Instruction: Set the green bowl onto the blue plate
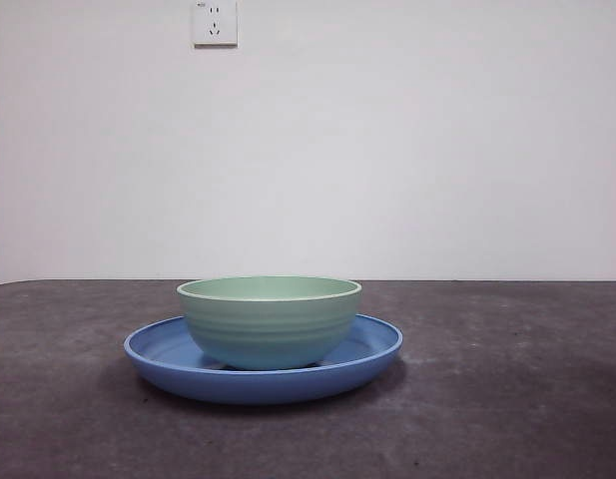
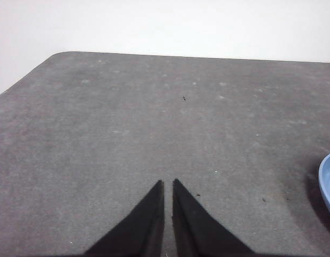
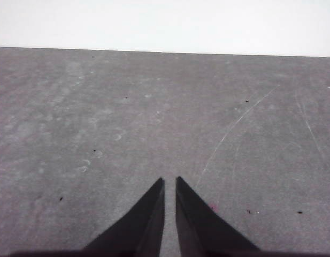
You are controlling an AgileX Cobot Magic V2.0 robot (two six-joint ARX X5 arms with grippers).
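Observation:
The pale mint-green bowl [image 1: 270, 321] stands upright inside the blue plate [image 1: 372, 351] on the dark grey table, in the middle of the front view. Neither gripper shows in the front view. My left gripper [image 2: 168, 184] is shut and empty over bare table, with an edge of the blue plate [image 2: 329, 184] off to one side of it. My right gripper [image 3: 169, 182] is shut and empty over bare table, with neither dish in its view.
A white wall stands behind the table, with a wall socket [image 1: 215, 22] high up. The table's rounded far corner [image 2: 58, 54] shows in the left wrist view. Light scratches [image 3: 237, 126] mark the table surface in the right wrist view.

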